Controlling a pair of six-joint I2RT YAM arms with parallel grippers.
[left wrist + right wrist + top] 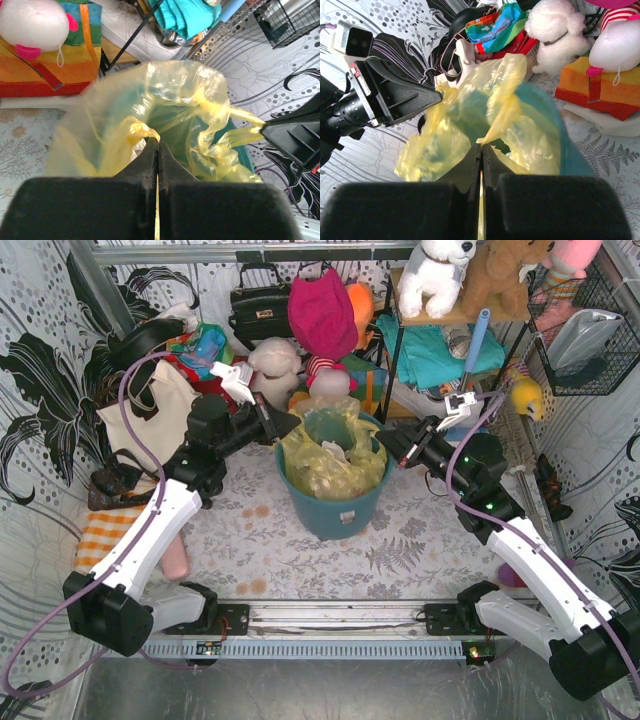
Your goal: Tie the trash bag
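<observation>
The trash bag (335, 455) is thin yellow-green plastic lining a round teal bin (330, 515) at the table's middle, with crumpled white paper inside. My left gripper (292, 428) is shut on the bag's left rim; in the left wrist view its jaws (158, 142) pinch a twisted yellow strip. My right gripper (388, 448) is shut on the right rim, and the right wrist view shows plastic drawn into a point at its tips (481, 146). The bag's mouth (470, 115) stands pulled open and stretched between the two grippers. Each wrist view shows the other gripper holding its own edge.
A cream tote bag (150, 410) leans at the left wall, with an orange striped cloth (105, 535) below it. Plush toys (275, 365) and a black handbag (258, 305) crowd the back. A shelf (440, 350) and a wire basket (585, 340) stand at the right.
</observation>
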